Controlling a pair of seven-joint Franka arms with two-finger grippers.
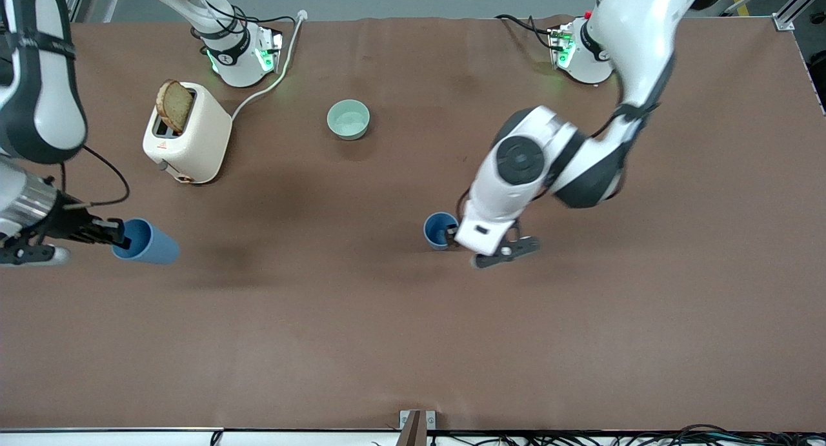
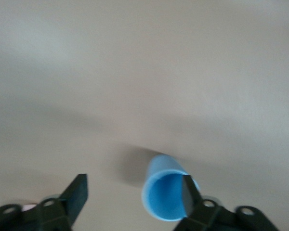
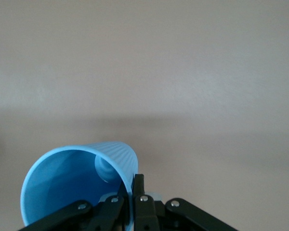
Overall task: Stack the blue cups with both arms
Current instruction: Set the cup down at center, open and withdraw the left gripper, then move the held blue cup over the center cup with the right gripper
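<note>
Brown, matte and broad, the table (image 1: pixel 361 343) carries what we list as follows. First, a small tapered matte blue plastic cup (image 1: pixel 440 230) stands upright near the table's middle, nearer the front camera than a mint-green round bowl (image 1: pixel 348 119). Over this cup we find the left arm's black two-finger claw (image 1: pixel 459 234); its fingers are spread wide, both well above the cup's mouth, so nothing is clamped. Second, an identical blue plastic cup (image 1: pixel 146 241) is held tilted, almost on its side, above the table at the right arm's end. We see the right arm's black claw (image 1: pixel 121 234) closed on the rim of this cup, one finger inside the mouth and one outside, with the open mouth turned toward the claw; the right wrist view shows the same pinch on the cup (image 3: pixel 79 185). Third, a cream-white two-slot toaster (image 1: pixel 187 133) with a brown slice of toast (image 1: pixel 175 105) sticking out of a slot sits close to the right arm's base.
</note>
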